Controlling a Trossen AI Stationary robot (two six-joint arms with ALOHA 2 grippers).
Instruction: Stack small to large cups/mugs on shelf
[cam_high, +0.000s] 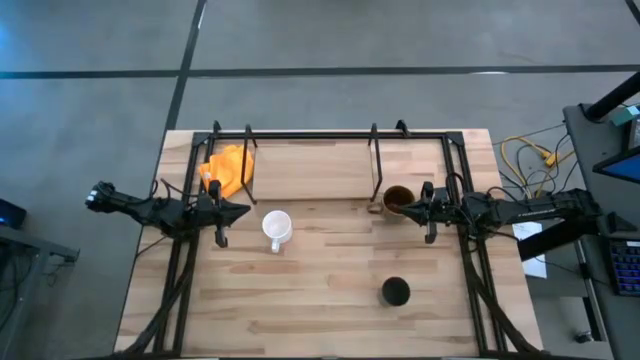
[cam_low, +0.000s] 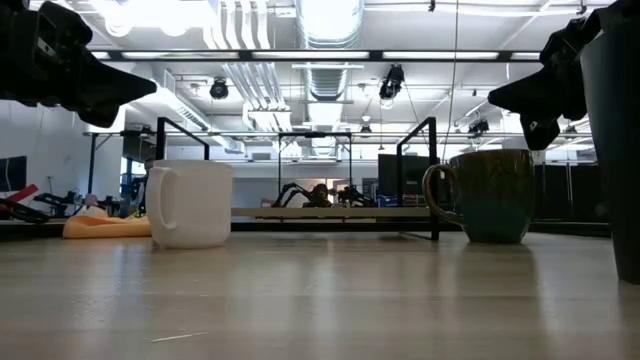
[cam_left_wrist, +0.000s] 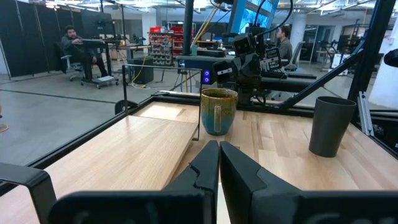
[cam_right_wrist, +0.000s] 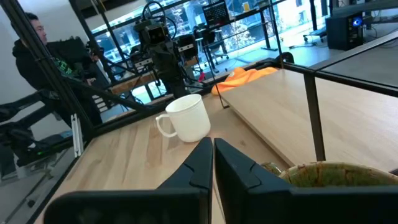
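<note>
Three vessels on the worktop (cam_high: 330, 320), none on the shelf (cam_high: 310, 165). One white mug (cam_high: 277, 228), upright, left of centre, near the shelf's front edge, handle toward the near side. One brown mug (cam_high: 398, 199), upright, just at the shelf's front right corner, beside a black upright rod. One black cup (cam_high: 396, 291), upright, well apart from both mugs, toward the near right part of the worktop.

One shelf along the far side: pale board framed in thin black rods. One orange cloth (cam_high: 229, 168) crumpled on the worktop just past its left end.

Two arms, one per side. Left pincer (cam_high: 236, 211) hovering above the worktop, just left of the white mug, fingers (cam_left_wrist: 208, 163) pressed together, pinching nothing. Right pincer (cam_high: 412, 209) just beside the brown mug on its right, tips very near the rim, fingers (cam_right_wrist: 211, 155) also pressed together, empty; contact with the mug impossible to tell.

Beyond the worktop, two seated people at desks in the left wrist view, one person in a dark hooded top in the right wrist view.
</note>
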